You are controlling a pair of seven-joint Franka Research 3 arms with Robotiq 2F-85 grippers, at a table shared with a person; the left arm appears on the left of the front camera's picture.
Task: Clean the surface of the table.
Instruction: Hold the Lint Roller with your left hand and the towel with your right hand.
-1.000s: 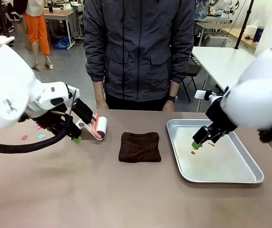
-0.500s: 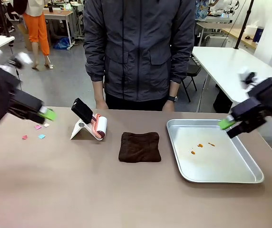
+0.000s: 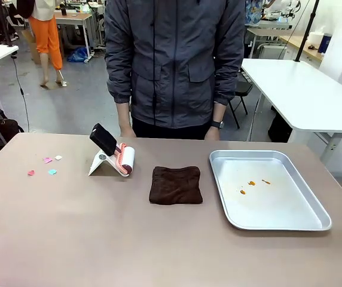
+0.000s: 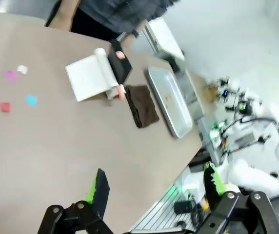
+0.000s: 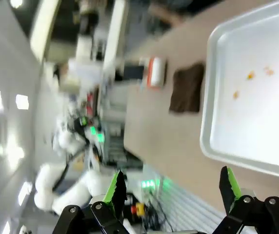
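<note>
Brown cloth (image 3: 176, 185) on table (image 3: 99, 239) beside tray (image 3: 278, 206); left fingers (image 4: 99, 189) and right fingers (image 5: 115, 190) spread wide, empty.

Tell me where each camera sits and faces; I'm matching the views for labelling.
Front: robot's side, facing across the table to the person.
Left wrist: above the table's left side, looking down past the open left fingers.
Right wrist: above the tray side, rolled sideways, looking past the open right fingers.
All three share tray, cloth and roller.

The table (image 3: 99, 239) is wide and level (rectangular), its top smooth matte brownish-tan
</note>
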